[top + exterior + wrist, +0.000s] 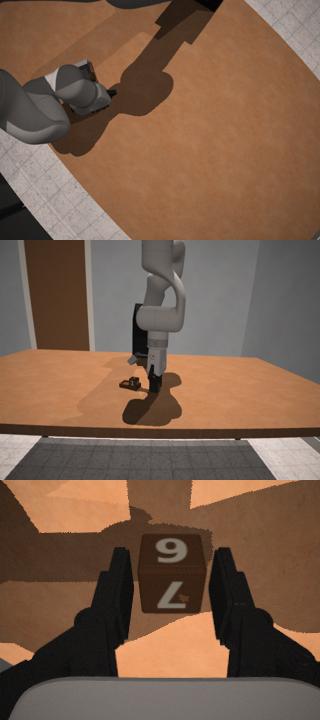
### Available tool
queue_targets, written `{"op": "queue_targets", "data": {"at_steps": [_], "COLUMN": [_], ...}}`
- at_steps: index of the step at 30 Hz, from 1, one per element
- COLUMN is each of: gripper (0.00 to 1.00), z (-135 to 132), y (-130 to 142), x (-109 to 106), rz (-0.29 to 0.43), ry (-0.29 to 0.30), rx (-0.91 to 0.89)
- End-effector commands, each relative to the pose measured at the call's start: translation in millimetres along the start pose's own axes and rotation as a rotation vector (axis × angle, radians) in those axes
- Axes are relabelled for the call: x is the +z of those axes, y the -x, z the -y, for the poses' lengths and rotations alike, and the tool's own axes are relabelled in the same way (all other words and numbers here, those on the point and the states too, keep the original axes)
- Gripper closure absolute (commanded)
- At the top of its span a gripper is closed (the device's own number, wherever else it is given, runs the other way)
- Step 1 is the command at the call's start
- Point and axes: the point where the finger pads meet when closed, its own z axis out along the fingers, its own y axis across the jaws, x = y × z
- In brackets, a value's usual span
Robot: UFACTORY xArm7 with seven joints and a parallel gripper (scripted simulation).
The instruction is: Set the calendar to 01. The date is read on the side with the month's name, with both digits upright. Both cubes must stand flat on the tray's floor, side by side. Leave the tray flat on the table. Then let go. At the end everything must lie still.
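Note:
My gripper [92, 101] [155, 390] [171, 567] is partly open, pointing down. Its fingers stand either side of a loose dark brown cube [159, 387] [171, 573], with a gap on both sides in the wrist view. That view shows a 6 or 9 on one face and an inverted 7 on the adjoining face. The exterior view shows only a sliver of this cube behind a finger. The brown tray [127, 387] lies flat to the left there. A second cube [133, 381] stands in its right part, showing an upright 1. The month's name is not readable.
The grey plate on a dark bracket [82, 63] [133, 359] sticks out from the hand, above and near the tray. The arm covers part of the tray in the top view. A tall black block [139, 330] stands at the back behind the arm.

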Motion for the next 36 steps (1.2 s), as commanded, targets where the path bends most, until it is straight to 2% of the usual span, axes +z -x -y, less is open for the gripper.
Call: {"op": "queue_targets", "data": {"at_steps": [1,24,25,36], "gripper": [0.51,0.51,0.71,0.71], "z": [0.3,0.3,0.3,0.3], "y": [0.1,0.1,0.1,0.1], "x": [-0.2,-0.2,-0.2,-0.2], "rz": [0.000,0.000,0.000,0.000], "ry": [0.000,0.000,0.000,0.000], "rx": [0.000,0.000,0.000,0.000]}}
